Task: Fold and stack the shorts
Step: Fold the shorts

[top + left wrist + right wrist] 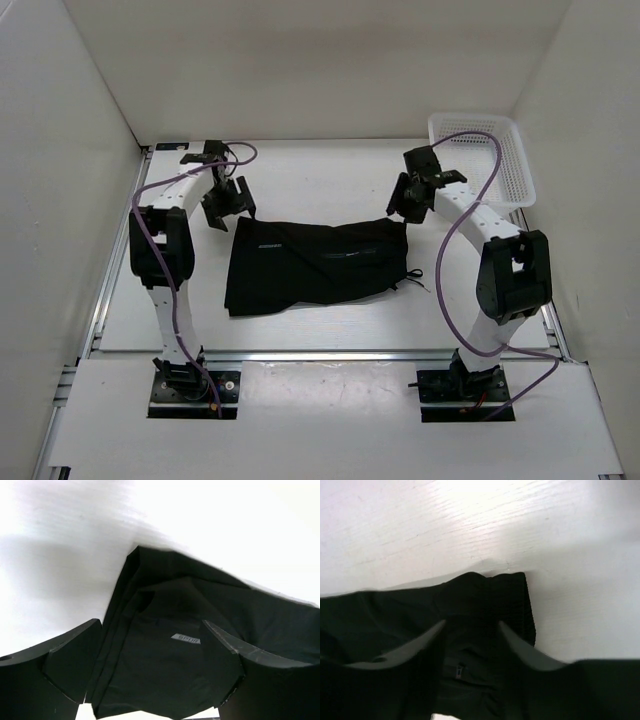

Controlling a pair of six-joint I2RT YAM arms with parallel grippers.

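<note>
The black shorts (pixel 310 265) lie flat on the white table, folded into a wide rectangle. My left gripper (pixel 225 205) hovers open over their far left corner. In the left wrist view the shorts (pixel 165 670) and their pale label (pixel 186 639) show between my spread left fingers (pixel 75 660), with the left gripper (pixel 152 630) holding nothing. My right gripper (pixel 400 200) hovers open over the far right corner. In the right wrist view the ribbed waistband corner (pixel 507 597) lies between the open jaws of the right gripper (pixel 471 625), which is empty.
A white plastic basket (pixel 480 155) stands at the far right corner of the table. A thin black drawstring (pixel 415 278) trails from the shorts' right edge. White walls enclose the table on three sides.
</note>
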